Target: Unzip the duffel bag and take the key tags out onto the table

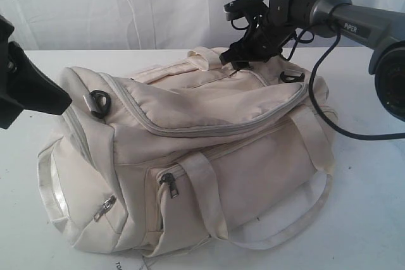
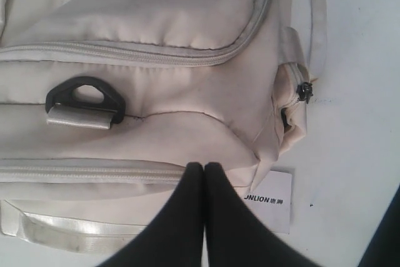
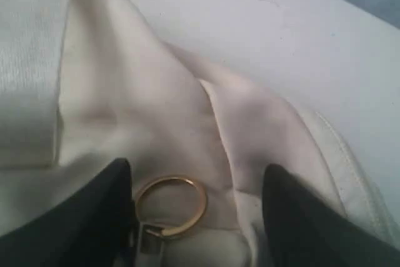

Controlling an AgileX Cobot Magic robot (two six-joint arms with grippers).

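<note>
Straddling a gold ring (image 3: 170,207) atop the duffel bag (image 1: 209,156), upper centre, right gripper (image 3: 197,173) gapes, seemingly to grab; left gripper (image 2: 204,173) sits closed.

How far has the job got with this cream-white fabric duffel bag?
Done: nothing visible; the curved top zip of the cream-white fabric duffel bag looks closed. In hand: the open right gripper straddles a gold metal ring on the bag; the left gripper is shut. Left: unzipping, then key tags onto the plain white table.

Grey arm (image 1: 357,22) marked PIPER, black cable (image 1: 373,136)
</note>
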